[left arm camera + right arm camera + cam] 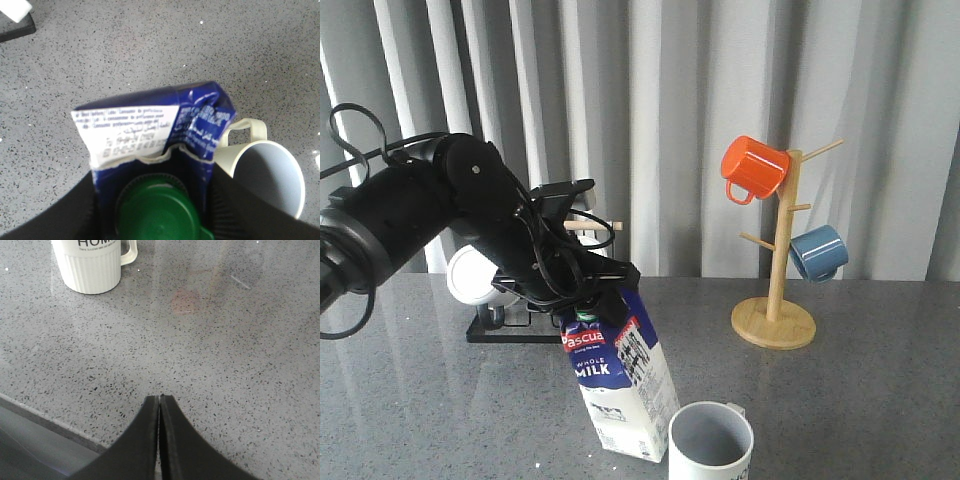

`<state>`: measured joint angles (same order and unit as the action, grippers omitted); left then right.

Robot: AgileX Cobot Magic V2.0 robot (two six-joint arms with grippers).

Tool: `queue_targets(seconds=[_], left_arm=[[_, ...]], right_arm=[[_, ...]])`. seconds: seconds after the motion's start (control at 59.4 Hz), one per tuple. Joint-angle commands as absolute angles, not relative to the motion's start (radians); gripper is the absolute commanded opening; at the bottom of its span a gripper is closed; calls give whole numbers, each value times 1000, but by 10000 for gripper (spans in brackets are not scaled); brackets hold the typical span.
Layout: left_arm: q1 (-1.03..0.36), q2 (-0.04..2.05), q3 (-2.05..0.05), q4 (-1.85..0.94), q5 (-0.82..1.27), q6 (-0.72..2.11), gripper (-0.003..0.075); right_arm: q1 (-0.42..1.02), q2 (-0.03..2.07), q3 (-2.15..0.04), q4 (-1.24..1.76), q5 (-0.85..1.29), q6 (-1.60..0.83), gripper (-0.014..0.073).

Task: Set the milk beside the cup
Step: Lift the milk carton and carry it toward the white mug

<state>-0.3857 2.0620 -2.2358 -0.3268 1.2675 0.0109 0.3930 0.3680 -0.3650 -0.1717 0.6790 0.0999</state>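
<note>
The milk (618, 385) is a blue-and-white carton with a green cap, tilted, its base on the table just left of the cup (711, 443). My left gripper (588, 300) is shut on the carton's top. In the left wrist view the green cap (160, 210) sits between my fingers, the carton (150, 125) runs away from the camera and the cup (270, 177) stands close beside it. The right wrist view shows the ribbed "HOME" cup (92, 262) far from my right gripper (159, 399), which is shut and empty over the table.
A wooden mug tree (775, 300) with an orange mug (753, 168) and a blue mug (818, 252) stands at the back right. A black rack (510, 325) with a white mug (472, 275) stands behind my left arm. The table's near edge (45, 422) shows in the right wrist view.
</note>
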Motion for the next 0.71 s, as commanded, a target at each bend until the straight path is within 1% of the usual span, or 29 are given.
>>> queue_targets(seconds=[0.0, 0.101, 0.303, 0.589, 0.69], left_arm=[[-391, 2003, -2269, -353, 1249, 0, 47], [-391, 2003, -2269, -353, 1249, 5, 66], [-391, 2003, -2269, -353, 1249, 5, 136], [-391, 2003, -2269, -353, 1249, 5, 209], [-391, 2003, -2269, -353, 1249, 5, 250]], right_arm=[[393, 376, -393, -178, 617, 93, -8], [393, 376, -393, -178, 617, 93, -8], [393, 376, -393, -178, 617, 93, -7], [393, 376, -393, -178, 616, 93, -7], [393, 376, -393, -178, 616, 93, -7]])
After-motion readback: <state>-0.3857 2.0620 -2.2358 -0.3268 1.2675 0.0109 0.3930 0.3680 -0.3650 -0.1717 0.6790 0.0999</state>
